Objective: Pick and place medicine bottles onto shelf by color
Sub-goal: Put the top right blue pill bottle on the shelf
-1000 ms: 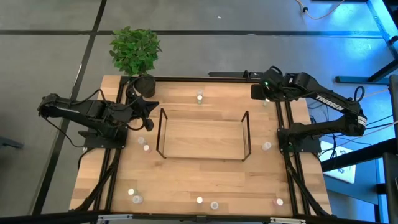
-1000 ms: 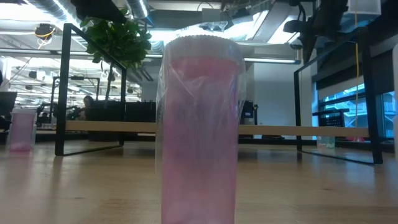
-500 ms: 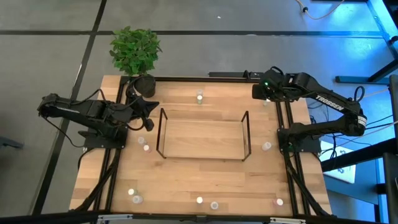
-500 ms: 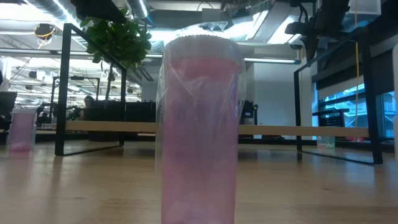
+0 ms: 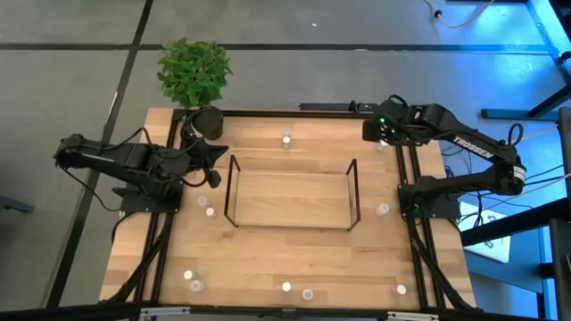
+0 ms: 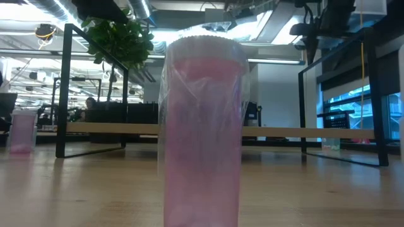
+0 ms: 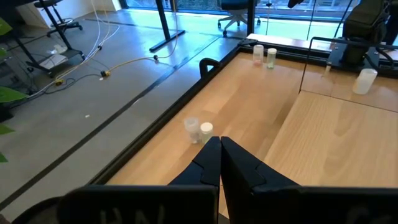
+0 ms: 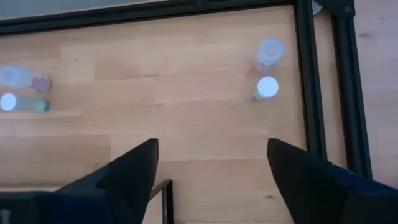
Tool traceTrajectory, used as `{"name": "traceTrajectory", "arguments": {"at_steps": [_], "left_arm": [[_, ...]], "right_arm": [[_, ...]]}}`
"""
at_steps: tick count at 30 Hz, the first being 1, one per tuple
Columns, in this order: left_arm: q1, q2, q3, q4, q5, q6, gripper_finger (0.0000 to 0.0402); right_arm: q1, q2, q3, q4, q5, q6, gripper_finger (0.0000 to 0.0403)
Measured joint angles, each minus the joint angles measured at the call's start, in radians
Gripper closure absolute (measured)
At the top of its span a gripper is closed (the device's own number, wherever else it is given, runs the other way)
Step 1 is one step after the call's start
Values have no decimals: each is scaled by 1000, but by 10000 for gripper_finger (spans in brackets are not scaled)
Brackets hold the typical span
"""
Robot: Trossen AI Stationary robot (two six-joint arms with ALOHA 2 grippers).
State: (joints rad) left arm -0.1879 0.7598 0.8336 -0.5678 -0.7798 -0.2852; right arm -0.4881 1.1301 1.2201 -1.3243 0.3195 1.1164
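Observation:
The shelf (image 5: 290, 198), thin black rods over a light board, stands in the table's middle with nothing on it. Small medicine bottles stand scattered on the table: two beyond the shelf (image 5: 286, 138), two at its left (image 5: 207, 207), one at its right (image 5: 383, 209), several along the near edge (image 5: 285, 287). A pink bottle (image 6: 202, 126) fills the low view. My right gripper (image 8: 211, 155) hangs open above the far right corner, over a green bottle (image 8: 266, 88) and a pale pink one (image 8: 269, 53). My left gripper (image 7: 219, 146) is shut at the shelf's far left, above the table.
A potted plant (image 5: 193, 76) stands at the table's far left corner. Black frame rails (image 5: 412, 178) run along both sides of the table. Two more bottles (image 8: 22, 90) lie toward the shelf from the right gripper. Bare wood lies between shelf and near edge.

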Motion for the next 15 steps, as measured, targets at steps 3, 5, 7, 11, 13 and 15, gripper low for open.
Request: {"name": "traceTrajectory", "arguments": {"at_steps": [3,5,7,11,13,15], "left_arm": [[0,0,0,0,0,0,401],[0,0,0,0,0,0,401],[0,0,0,0,0,0,401],[0,0,0,0,0,0,401],[0,0,0,0,0,0,401],[0,0,0,0,0,0,401]], "right_arm": [[0,0,0,-4,0,-3,98],[0,0,0,-4,2,-39,98],[0,0,0,-4,3,-113,98],[0,0,0,-4,3,-202,98],[0,0,0,-4,10,-202,98],[0,0,0,-4,33,-205,98]]}}
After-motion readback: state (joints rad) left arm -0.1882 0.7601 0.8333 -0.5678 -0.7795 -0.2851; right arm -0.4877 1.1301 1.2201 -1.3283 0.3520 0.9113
